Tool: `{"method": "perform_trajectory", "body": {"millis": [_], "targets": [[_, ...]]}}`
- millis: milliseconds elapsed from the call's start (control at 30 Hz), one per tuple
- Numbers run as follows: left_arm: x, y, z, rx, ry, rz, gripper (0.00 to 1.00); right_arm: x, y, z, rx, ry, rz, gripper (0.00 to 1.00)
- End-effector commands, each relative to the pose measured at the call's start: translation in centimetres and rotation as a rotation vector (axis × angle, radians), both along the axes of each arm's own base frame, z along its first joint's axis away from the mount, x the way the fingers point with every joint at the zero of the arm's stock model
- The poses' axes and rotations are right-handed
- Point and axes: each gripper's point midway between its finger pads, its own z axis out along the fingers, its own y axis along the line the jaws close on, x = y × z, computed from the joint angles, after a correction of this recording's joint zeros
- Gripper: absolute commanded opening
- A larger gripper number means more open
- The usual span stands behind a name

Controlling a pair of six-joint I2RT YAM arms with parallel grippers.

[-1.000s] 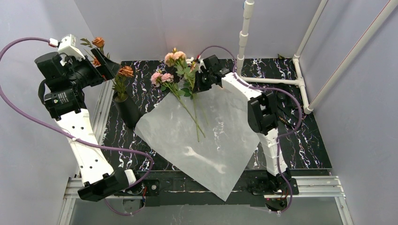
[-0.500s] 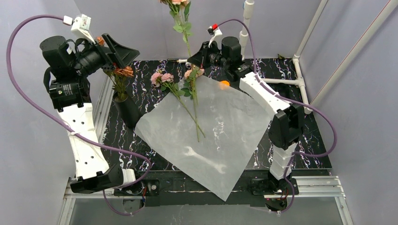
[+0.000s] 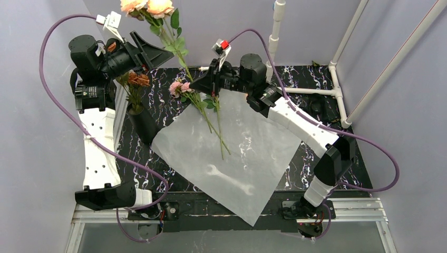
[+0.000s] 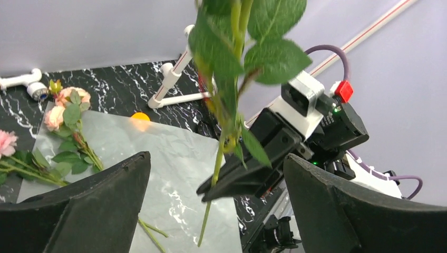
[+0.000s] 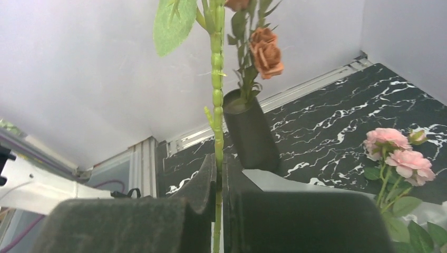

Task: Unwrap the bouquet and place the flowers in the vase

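My right gripper [image 3: 196, 84] [image 5: 219, 179] is shut on the thin green stem [image 5: 217, 105] of a raised flower. Its peach roses [image 3: 147, 6] reach the top of the top view. My left gripper [image 3: 153, 52] [image 4: 216, 158] is open, held high near the vase. The held stem [image 4: 221, 153] hangs ahead of its fingers, touching neither. The black vase [image 3: 143, 125] [image 5: 252, 134] stands at the mat's left edge with rust-orange roses [image 3: 139, 79] [image 5: 266, 50] in it. More pink roses [image 3: 181, 87] [image 5: 392, 150] lie on the spread white wrap [image 3: 237, 153].
A white pipe post [image 3: 274, 37] rises at the back, with pipe rails [image 3: 337, 95] to the right. A small orange disc [image 4: 139, 117] sits on the wrap's far corner. The black marbled mat [image 3: 337, 168] covers the table. Grey walls close in on the left and back.
My right gripper has lifted the peach rose stem off the wrap and swung it up and left toward the vase. The left arm has risen and turned toward it, still open.
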Motion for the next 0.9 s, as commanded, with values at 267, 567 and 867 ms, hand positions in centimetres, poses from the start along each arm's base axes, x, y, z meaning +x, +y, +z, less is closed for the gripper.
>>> {"method": "perform_trajectory", "body": {"millis": [267, 567, 867], "targets": [[-0.5, -0.3, 1.9, 0.016, -0.106, 0.053, 0.38, -6.2, -0.2, 1.3, -0.012, -0.197, 0.142, 0.01], [-1.6, 1.9, 2.4, 0.084, -0.162, 0.201, 0.00, -6.8, -0.1, 0.2, -0.052, -0.210, 0.132, 0.39], [-7.6, 10.7, 2.2, 0.141, -0.144, 0.662, 0.00, -5.8, -0.5, -3.0, -0.143, -0.188, 0.080, 0.81]]}}
